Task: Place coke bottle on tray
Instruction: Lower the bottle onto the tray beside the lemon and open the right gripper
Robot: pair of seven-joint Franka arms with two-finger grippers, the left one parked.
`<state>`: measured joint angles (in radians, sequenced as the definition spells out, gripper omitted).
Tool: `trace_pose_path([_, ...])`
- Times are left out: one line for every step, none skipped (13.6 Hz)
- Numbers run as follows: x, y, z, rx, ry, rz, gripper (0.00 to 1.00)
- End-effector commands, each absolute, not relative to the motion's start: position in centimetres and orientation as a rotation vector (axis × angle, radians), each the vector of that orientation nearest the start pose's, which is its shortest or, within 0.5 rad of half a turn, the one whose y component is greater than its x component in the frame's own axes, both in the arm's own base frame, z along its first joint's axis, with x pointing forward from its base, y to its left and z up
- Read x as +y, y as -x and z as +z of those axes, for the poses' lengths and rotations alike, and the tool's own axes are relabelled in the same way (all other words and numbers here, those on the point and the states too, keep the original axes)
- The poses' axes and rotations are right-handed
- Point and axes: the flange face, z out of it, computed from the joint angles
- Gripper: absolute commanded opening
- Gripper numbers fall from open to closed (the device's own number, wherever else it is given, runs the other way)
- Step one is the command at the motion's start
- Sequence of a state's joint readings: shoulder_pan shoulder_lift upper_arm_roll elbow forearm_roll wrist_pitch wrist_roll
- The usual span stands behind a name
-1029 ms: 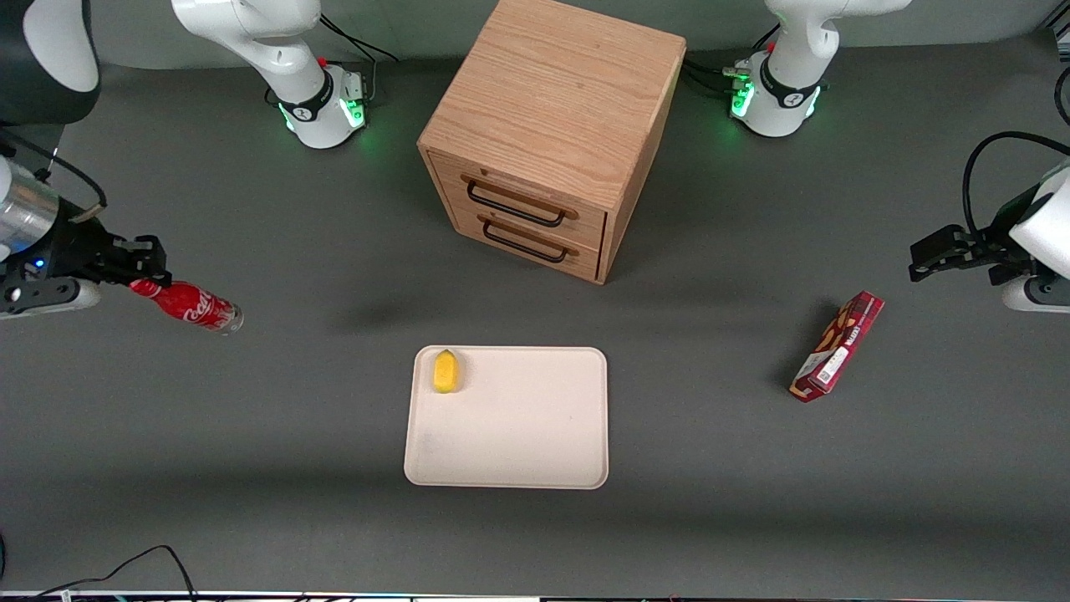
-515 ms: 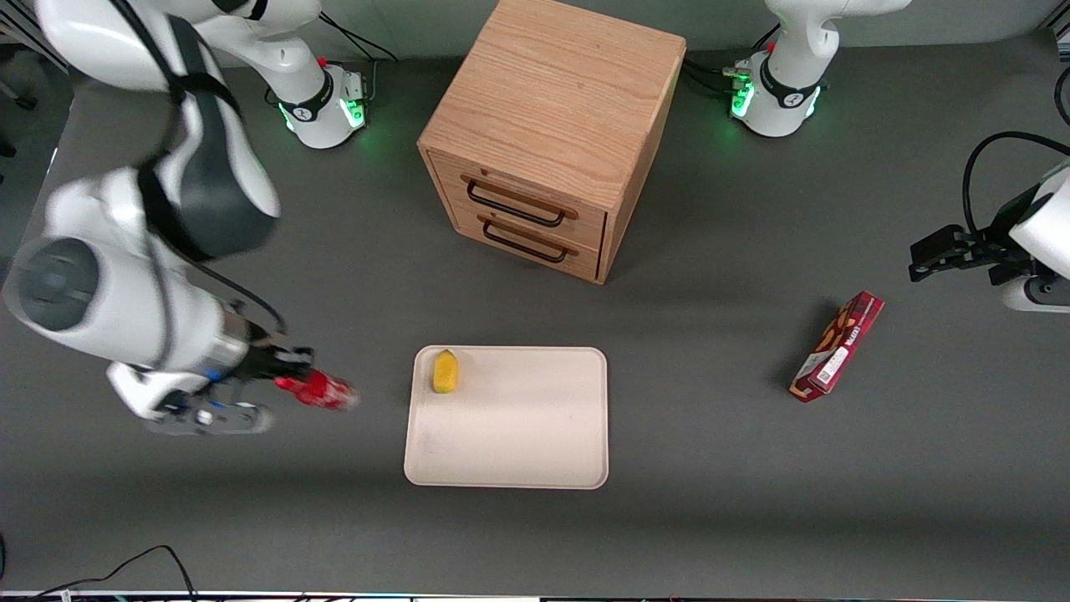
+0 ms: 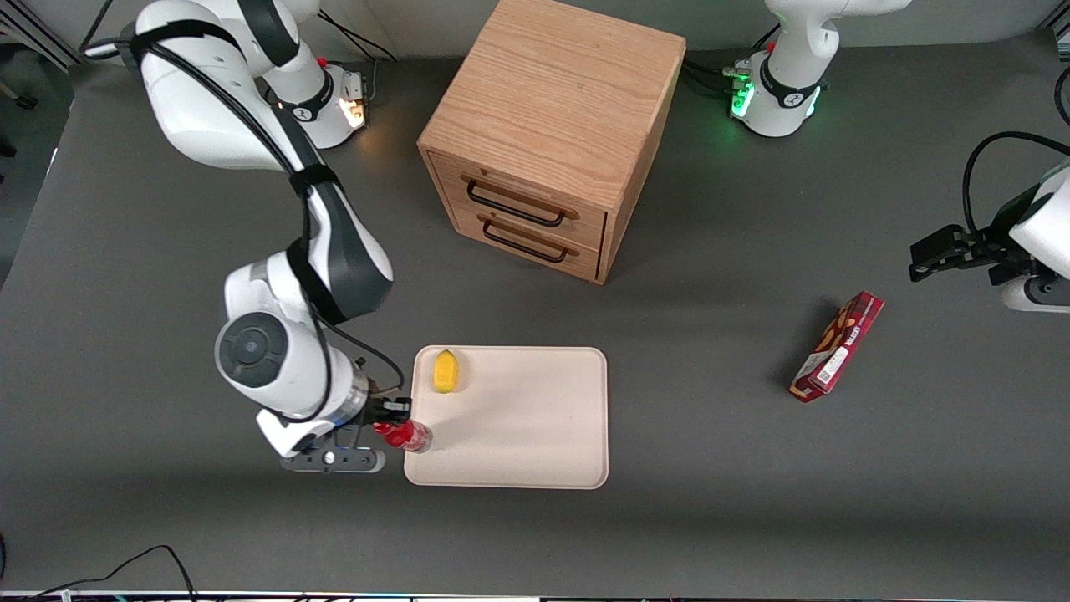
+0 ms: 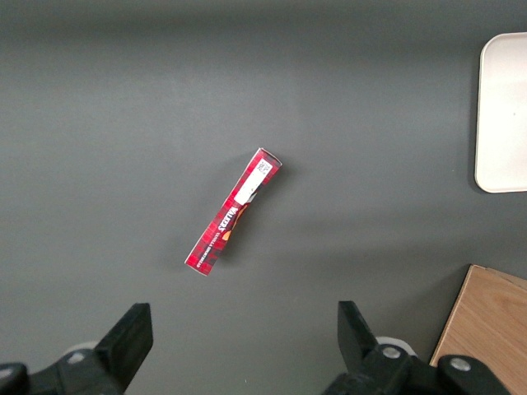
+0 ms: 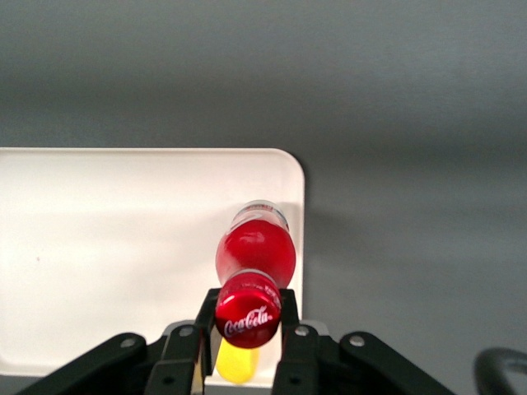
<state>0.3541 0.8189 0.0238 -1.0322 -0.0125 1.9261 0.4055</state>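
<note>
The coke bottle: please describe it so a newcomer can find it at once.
Find the cream tray in front of the wooden cabinet. At the tray's edge toward the working arm, the tool holds the coke bottle: small and red, unlike the yellow item on the tray.

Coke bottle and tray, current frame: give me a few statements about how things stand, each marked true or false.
1. The end effector is shut on the coke bottle, gripping it at the capped end. True.
2. The coke bottle lies released at the middle of the tray. False: it is held at the tray's edge toward the working arm's end.
3. A yellow object sits on the tray. True.
4. The red snack box is on the tray. False: it lies on the table toward the parked arm's end.
5. The cabinet has an open drawer. False: both drawers are closed.
</note>
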Motion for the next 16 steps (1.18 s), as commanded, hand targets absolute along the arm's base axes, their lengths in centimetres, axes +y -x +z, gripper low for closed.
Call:
trace_pose_path([29.8,-72.6,34.9,0.068,3.129,-0.163,0.0])
trace_pose_path([29.9,-72.6,34.3,0.066,3.136,-0.154,0.0])
trace_pose_path([30.3,-72.4,33.6,0.054,3.137,-0.15,0.07])
trace_pose_path([30.4,-72.7,33.6,0.054,3.129,-0.177,0.35])
trace_pose_path([30.3,-72.7,33.3,0.049,3.136,-0.185,0.58])
trace_pose_path([30.3,-72.8,33.4,0.044,3.143,-0.193,0.97])
trace_pose_path([30.3,-72.8,34.1,0.046,3.14,-0.207,1.0])
trace_pose_path([29.9,-72.8,35.5,0.056,3.137,-0.219,1.0])
trace_pose_path([29.2,-72.2,36.6,0.063,3.149,-0.176,1.0])
trace_pose_path([28.1,-70.9,38.6,0.064,3.17,-0.107,1.0])
trace_pose_path([26.8,-69.7,40.6,0.073,3.176,-0.077,1.0])
trace_pose_path([25.0,-68.0,42.7,0.095,3.176,-0.061,1.0])
trace_pose_path([23.2,-66.1,44.5,0.114,3.174,-0.046,1.0])
trace_pose_path([21.4,-64.3,46.3,0.105,3.17,-0.037,1.0])
trace_pose_path([19.4,-62.7,47.6,0.091,3.166,-0.027,1.0])
trace_pose_path([17.2,-60.7,48.8,0.108,3.16,-0.018,1.0])
